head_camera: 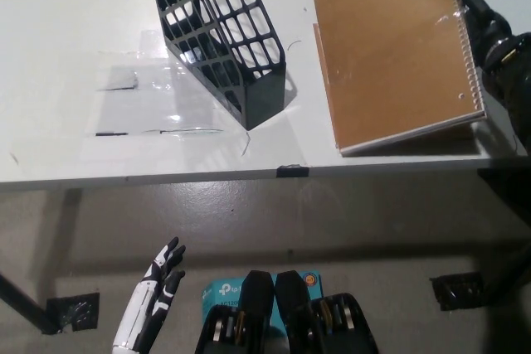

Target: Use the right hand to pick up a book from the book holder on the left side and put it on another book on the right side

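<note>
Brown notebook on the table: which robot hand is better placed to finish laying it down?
The right robot hand: it grips the brown notebook at its spiral edge. The left robot hand hangs below the table.

white table [75,55], glossy concrete floor [249,230]

Lab-like test space: bare white table [75,155] on polished concrete floor [332,221].

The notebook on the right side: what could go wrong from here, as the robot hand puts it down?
1. The notebook lies close to the table's front edge; a push could slide it off.
2. It covers the book beneath almost fully, only a strip shows, so alignment is hard to check.
3. The right robot hand at the spiral side may drag it when withdrawing.
</note>
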Tool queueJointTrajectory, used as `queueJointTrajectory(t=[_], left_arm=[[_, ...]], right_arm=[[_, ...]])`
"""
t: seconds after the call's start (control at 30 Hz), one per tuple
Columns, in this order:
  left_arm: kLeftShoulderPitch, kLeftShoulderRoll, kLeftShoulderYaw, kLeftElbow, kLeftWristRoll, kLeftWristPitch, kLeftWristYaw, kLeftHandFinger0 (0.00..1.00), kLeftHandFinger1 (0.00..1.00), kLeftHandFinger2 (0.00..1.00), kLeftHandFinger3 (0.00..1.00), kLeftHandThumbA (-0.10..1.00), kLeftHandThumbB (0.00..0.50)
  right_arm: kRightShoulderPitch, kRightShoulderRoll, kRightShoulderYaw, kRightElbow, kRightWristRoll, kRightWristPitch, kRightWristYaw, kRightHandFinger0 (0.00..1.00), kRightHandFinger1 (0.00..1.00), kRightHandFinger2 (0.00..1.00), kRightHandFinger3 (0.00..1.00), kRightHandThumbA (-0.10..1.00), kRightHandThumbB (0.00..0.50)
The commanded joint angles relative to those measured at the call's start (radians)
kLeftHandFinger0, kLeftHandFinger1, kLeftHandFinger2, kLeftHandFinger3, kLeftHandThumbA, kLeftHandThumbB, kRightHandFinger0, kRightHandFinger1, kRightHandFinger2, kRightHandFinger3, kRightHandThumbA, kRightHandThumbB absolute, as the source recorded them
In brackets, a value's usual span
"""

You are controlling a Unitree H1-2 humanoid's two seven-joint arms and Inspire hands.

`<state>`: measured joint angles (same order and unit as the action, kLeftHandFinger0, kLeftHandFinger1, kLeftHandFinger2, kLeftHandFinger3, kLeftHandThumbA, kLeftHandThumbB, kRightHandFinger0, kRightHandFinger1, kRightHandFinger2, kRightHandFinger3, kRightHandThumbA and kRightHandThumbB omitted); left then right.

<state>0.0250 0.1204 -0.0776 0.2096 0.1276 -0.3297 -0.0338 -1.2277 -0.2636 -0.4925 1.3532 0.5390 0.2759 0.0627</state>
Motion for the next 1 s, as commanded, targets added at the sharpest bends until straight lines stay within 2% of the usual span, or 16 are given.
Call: queueJointTrajectory(t=[0.0, 0.17, 0.27, 0.4, 0.47, 0.53, 0.57, 0.6, 0.63, 0.7, 0.73, 0.77, 0.87, 0.9, 0.93, 0.97], left_arm=[[0.008, 0.004, 0.003, -0.023, -0.011, -0.015, -0.007, 0.93, 1.0, 1.0, 1.0, 0.96, 0.138], [0.008, 0.005, 0.004, -0.015, -0.012, -0.026, -0.006, 0.93, 1.0, 1.0, 1.0, 0.96, 0.134], [0.006, 0.006, 0.003, -0.009, -0.012, -0.03, -0.006, 0.92, 1.0, 1.0, 1.0, 0.96, 0.129], [0.005, 0.006, 0.003, -0.005, -0.011, -0.04, -0.005, 0.91, 1.0, 1.0, 1.0, 0.96, 0.121], [0.004, 0.006, 0.004, -0.006, -0.01, -0.038, -0.003, 0.91, 1.0, 1.0, 1.0, 0.96, 0.113], [0.004, 0.004, 0.005, -0.009, -0.017, -0.03, -0.006, 0.91, 1.0, 1.0, 1.0, 0.96, 0.128], [0.004, 0.003, 0.004, -0.009, -0.014, -0.028, -0.005, 0.91, 1.0, 1.0, 1.0, 0.96, 0.13], [0.006, 0.003, 0.003, -0.008, -0.015, -0.029, -0.005, 0.91, 1.0, 1.0, 1.0, 0.96, 0.131], [0.009, 0.003, 0.003, -0.009, -0.014, -0.03, -0.005, 0.91, 1.0, 1.0, 1.0, 0.97, 0.13], [0.01, 0.003, 0.003, -0.013, -0.014, -0.028, -0.005, 0.91, 1.0, 1.0, 1.0, 0.97, 0.128], [0.009, 0.005, 0.003, -0.011, -0.012, -0.031, -0.004, 0.91, 1.0, 1.0, 1.0, 0.97, 0.124], [0.009, 0.005, 0.003, -0.012, -0.013, -0.032, -0.005, 0.91, 1.0, 1.0, 1.0, 0.97, 0.116], [0.004, 0.007, 0.004, -0.005, -0.023, -0.036, -0.009, 0.91, 1.0, 1.0, 1.0, 0.97, 0.124], [0.006, 0.006, 0.004, -0.008, -0.019, -0.031, -0.007, 0.91, 1.0, 1.0, 1.0, 0.97, 0.131], [0.005, 0.004, 0.003, -0.01, -0.021, -0.023, -0.008, 0.91, 1.0, 1.0, 1.0, 0.97, 0.133], [0.005, 0.003, 0.001, -0.009, -0.019, -0.022, -0.008, 0.91, 1.0, 1.0, 1.0, 0.97, 0.135]], right_arm=[[-0.06, -0.006, 0.016, -0.02, -0.017, -0.106, 0.057, 0.0, 0.16, 0.74, 1.0, -0.1, 0.096], [-0.05, -0.006, 0.046, -0.014, -0.046, -0.136, 0.057, 0.0, 0.19, 0.81, 1.0, -0.1, 0.108], [-0.05, -0.01, 0.055, -0.009, -0.058, -0.146, 0.036, 0.0, 0.15, 0.77, 1.0, -0.1, 0.13], [-0.055, -0.018, 0.057, 0.002, -0.067, -0.153, 0.015, 0.0, 0.13, 0.77, 1.0, -0.1, 0.079], [-0.06, -0.021, 0.053, 0.003, -0.066, -0.15, 0.009, 0.0, 0.13, 0.77, 1.0, -0.1, 0.075], [-0.061, -0.028, 0.052, 0.007, -0.068, -0.153, 0.015, 0.0, 0.15, 0.75, 1.0, -0.1, 0.103], [-0.061, -0.031, 0.052, 0.006, -0.068, -0.152, 0.015, 0.0, 0.14, 0.73, 1.0, -0.1, 0.097], [-0.061, -0.033, 0.052, 0.003, -0.069, -0.15, 0.012, 0.0, 0.15, 0.72, 0.92, -0.1, 0.096], [-0.061, -0.034, 0.051, 0.004, -0.07, -0.148, 0.009, 0.0, 0.16, 0.73, 1.0, -0.1, 0.097], [-0.065, -0.039, 0.049, 0.006, -0.07, -0.144, 0.007, 0.0, 0.17, 0.73, 1.0, -0.1, 0.091], [-0.067, -0.043, 0.049, 0.007, -0.07, -0.141, 0.01, 0.0, 0.17, 0.72, 0.99, -0.1, 0.083], [-0.068, -0.046, 0.053, 0.009, -0.075, -0.146, 0.016, 0.0, 0.18, 0.72, 0.92, -0.1, 0.079], [-0.073, -0.05, 0.056, 0.011, -0.083, -0.154, 0.016, 0.0, 0.18, 0.73, 0.85, -0.1, 0.093], [-0.074, -0.05, 0.057, 0.011, -0.085, -0.156, 0.011, 0.0, 0.2, 0.74, 0.93, -0.1, 0.094], [-0.077, -0.048, 0.07, 0.013, -0.105, -0.166, -0.018, 0.0, 0.22, 0.76, 0.93, -0.1, 0.118], [-0.08, -0.045, 0.081, 0.015, -0.119, -0.173, -0.047, 0.0, 0.23, 0.77, 0.85, -0.1, 0.134]])
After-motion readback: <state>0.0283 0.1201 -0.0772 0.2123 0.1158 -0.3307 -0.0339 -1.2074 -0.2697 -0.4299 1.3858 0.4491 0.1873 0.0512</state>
